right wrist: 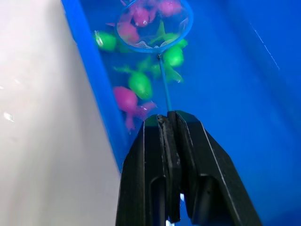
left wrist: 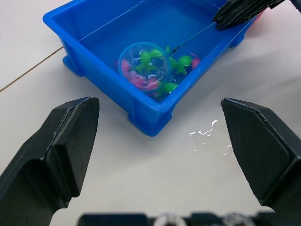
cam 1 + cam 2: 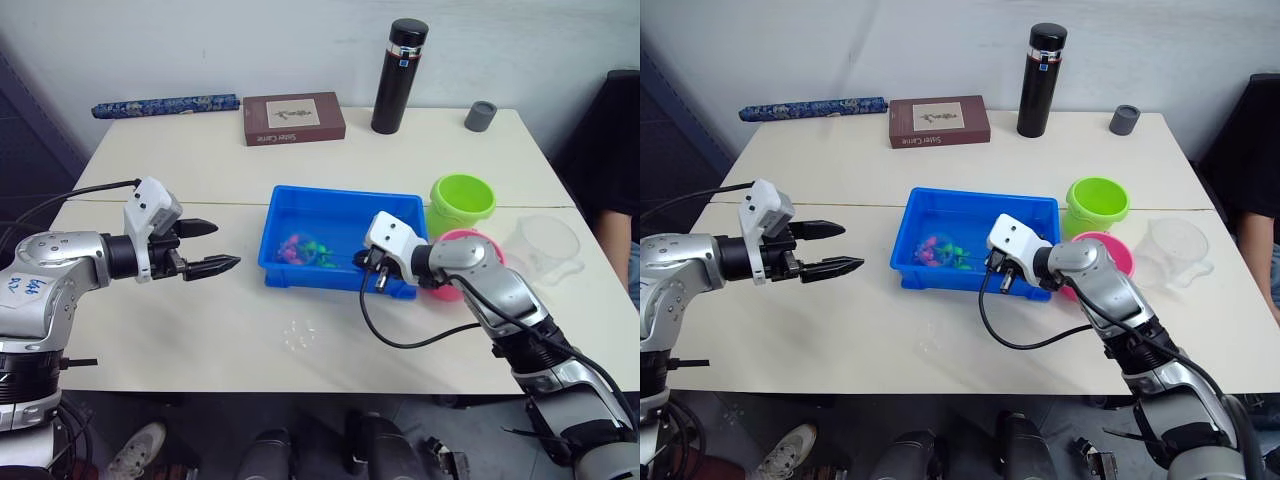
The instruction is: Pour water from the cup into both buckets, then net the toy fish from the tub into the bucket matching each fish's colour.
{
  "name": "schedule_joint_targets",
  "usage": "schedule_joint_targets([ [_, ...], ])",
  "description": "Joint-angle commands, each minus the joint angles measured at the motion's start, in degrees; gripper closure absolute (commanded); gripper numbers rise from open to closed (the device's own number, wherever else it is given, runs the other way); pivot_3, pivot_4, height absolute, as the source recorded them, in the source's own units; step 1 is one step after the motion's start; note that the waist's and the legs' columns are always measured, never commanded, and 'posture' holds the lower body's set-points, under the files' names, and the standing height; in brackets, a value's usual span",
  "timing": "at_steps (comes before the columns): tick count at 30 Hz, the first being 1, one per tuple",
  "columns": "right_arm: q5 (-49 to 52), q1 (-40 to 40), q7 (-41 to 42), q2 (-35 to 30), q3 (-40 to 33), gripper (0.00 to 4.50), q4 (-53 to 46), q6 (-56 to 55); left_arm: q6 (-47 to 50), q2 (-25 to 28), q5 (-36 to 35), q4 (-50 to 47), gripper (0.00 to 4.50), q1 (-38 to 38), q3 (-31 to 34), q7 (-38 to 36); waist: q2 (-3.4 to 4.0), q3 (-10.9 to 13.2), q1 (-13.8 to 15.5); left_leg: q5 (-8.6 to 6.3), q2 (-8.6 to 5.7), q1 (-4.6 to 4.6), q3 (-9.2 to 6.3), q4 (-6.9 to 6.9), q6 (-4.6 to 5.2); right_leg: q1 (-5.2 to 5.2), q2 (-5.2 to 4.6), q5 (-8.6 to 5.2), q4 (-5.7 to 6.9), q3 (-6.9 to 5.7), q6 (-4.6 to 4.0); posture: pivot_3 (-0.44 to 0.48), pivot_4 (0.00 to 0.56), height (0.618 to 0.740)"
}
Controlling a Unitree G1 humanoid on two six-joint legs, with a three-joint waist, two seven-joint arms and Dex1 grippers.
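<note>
The right end effector point(image 1: 169, 123) pinches the net point(image 1: 154, 24) by its thin stick, hoop lowered among the toy fish point(image 2: 151, 70) in the tub point(image 3: 283, 272) mid-desk to scoop one, while the left end effector point(image 3: 205, 247) hangs wide, empty, clear.

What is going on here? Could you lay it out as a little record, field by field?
Right gripper: jaws shut on the thin dark handle of the small round blue-rimmed net
Net: hoop down in the shallow bright blue plastic tub, over the tiny green and pink toy fish
Left gripper: jaws open, holding nothing, beside the tub
Lime green and pink plastic buckets: next to the tub on the robot's right
Clear plastic measuring cup: on the table beyond the buckets
Spill: small water drops on the table
</note>
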Motion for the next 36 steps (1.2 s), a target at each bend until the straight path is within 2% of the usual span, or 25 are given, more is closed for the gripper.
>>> schedule_joint_targets([
  [1,-1.1,-2.0,-0.2,-1.0,-2.0,4.5,0.2,-1.5,-0.4,0.2,-1.2,-1.6,0.04,-0.2,1.3,0.3,0.0,0.0,0.0,0.0,0.0,0.0,0.0,0.0,0.0,0.0,0.0,0.0,0.0,0.0,0.0,0.0,0.15,0.74],
  [14,2.1,-2.6,-0.3,-1.9,-10.7,4.5,-0.7,-2.1,-1.5,-0.3,-1.7,0.1,0.04,-1.5,1.6,0.5,0.0,0.0,0.0,0.0,0.0,0.0,0.0,0.0,-0.01,0.0,0.01,0.0,0.0,0.0,0.0,0.0,0.15,0.74],
  [20,-0.2,-2.6,-0.9,-3.3,-10.2,4.5,-0.5,-2.7,-2.0,0.1,-1.9,1.1,0.04,-1.4,2.7,0.6,0.0,0.0,0.0,0.0,0.0,0.0,0.0,-0.01,-0.01,0.0,0.01,0.0,0.0,0.0,0.0,0.0,0.15,0.74],
  [29,-3.7,-2.6,-0.6,-4.6,-7.9,4.5,-0.3,-3.9,-4.5,2.3,-0.8,4.9,0.04,3.1,7.0,0.5,0.02,0.0,-0.2,0.0,0.02,0.01,0.0,-0.04,-0.02,-0.02,0.01,-0.01,-0.01,0.0,-0.02,0.0,0.15,0.74],
  [36,-6.4,-2.1,-1.0,-4.4,-5.2,4.5,1.2,-4.7,-4.4,2.1,-1.5,3.7,0.04,4.6,7.9,1.3,0.02,0.0,0.0,0.0,0.01,0.0,0.0,-0.03,-0.02,-0.02,0.0,-0.02,-0.01,0.0,-0.03,0.0,0.15,0.74],
])
